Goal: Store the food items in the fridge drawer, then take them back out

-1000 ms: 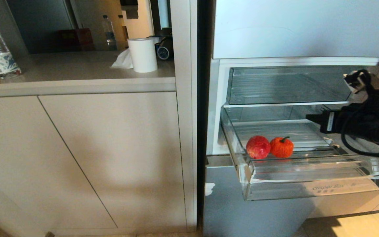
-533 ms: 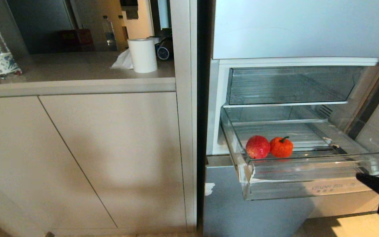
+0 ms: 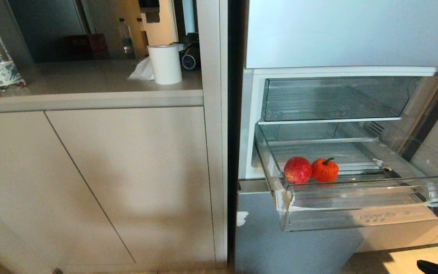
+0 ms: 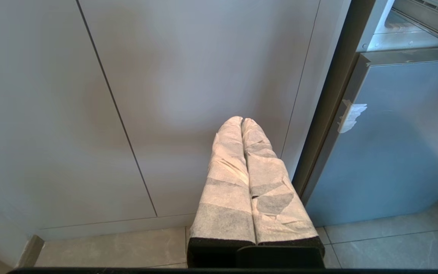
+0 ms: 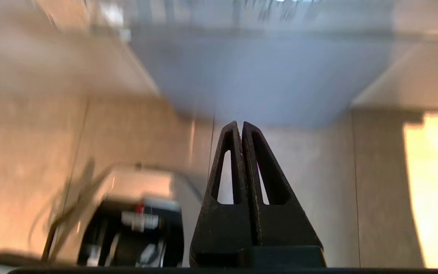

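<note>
I've got the fridge drawer (image 3: 356, 217) pulled out at centre right of the head view, and both food items sit inside it near its left end: the pinkish-red round fruit (image 3: 297, 170) touching the bright red piece with the green stem (image 3: 325, 170) on its right. They lie side by side along the drawer's width, not front to back.

My right gripper (image 5: 241, 129) is clenched, fingers pressed flat together with nothing between them. It's down low, pointing at the floor and the blue lower panel (image 5: 264, 72); only a dark sliver of that arm shows at the bottom right corner of the head view. So the food lies up and to the left of it, above the drawer's front lip.

My left gripper (image 4: 242, 121) is also clamped on nothing, its wrapped fingers (image 4: 226, 182) aimed at the cabinet door (image 4: 89, 95) beside the fridge.

I'd judge the right arm nearer the drawer's open side, with the stemmed piece the closer of the two. It needs to stay shut, go to the drawer's front and push it in with the food left inside.
</note>
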You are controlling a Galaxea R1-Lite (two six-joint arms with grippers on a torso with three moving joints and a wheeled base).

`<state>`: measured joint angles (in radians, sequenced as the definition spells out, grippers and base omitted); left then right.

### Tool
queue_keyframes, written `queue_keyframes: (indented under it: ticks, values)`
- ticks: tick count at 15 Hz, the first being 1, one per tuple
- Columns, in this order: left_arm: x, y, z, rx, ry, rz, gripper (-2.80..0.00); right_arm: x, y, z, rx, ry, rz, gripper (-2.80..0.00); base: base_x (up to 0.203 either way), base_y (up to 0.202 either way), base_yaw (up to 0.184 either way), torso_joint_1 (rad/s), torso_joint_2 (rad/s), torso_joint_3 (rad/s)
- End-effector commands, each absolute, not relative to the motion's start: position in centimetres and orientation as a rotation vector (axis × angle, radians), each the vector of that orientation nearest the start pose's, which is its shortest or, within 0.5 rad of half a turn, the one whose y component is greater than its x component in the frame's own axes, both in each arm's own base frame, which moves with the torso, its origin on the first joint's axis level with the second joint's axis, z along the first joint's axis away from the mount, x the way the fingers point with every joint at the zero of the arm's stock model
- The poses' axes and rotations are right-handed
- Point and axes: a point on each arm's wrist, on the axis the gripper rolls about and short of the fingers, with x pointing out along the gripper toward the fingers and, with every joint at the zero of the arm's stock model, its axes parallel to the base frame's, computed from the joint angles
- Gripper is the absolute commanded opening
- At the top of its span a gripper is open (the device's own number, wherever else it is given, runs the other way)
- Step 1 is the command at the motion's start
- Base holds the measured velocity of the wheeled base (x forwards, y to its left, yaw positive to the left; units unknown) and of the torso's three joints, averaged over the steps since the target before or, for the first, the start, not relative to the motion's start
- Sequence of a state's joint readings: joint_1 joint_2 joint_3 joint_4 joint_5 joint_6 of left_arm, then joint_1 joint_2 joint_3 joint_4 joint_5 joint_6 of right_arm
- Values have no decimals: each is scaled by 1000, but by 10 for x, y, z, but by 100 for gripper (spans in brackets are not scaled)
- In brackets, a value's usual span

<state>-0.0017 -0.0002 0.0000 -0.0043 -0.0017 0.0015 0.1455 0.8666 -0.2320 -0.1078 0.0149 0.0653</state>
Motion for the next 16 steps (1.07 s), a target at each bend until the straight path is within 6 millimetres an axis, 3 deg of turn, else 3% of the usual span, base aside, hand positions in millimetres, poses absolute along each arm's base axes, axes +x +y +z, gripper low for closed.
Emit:
queue_keyframes:
  ticks: [1,8,14,15,16]
  values:
    - [-23,0,76,2,-3,-3,-280,108,17,127,21,686,141,-280,0,0,0,0,0,0]
    - [-23,0,76,2,-3,-3,-280,222,34,128,39,794,130,-280,0,0,0,0,0,0]
    - [-23,0,76,2,-3,-3,-280,316,48,101,157,653,105,-280,0,0,0,0,0,0]
    - [-23,0,76,2,-3,-3,-280,332,51,104,221,562,101,-280,0,0,0,0,0,0]
    - [-23,0,76,2,-4,-3,-280,337,53,106,272,514,98,-280,0,0,0,0,0,0]
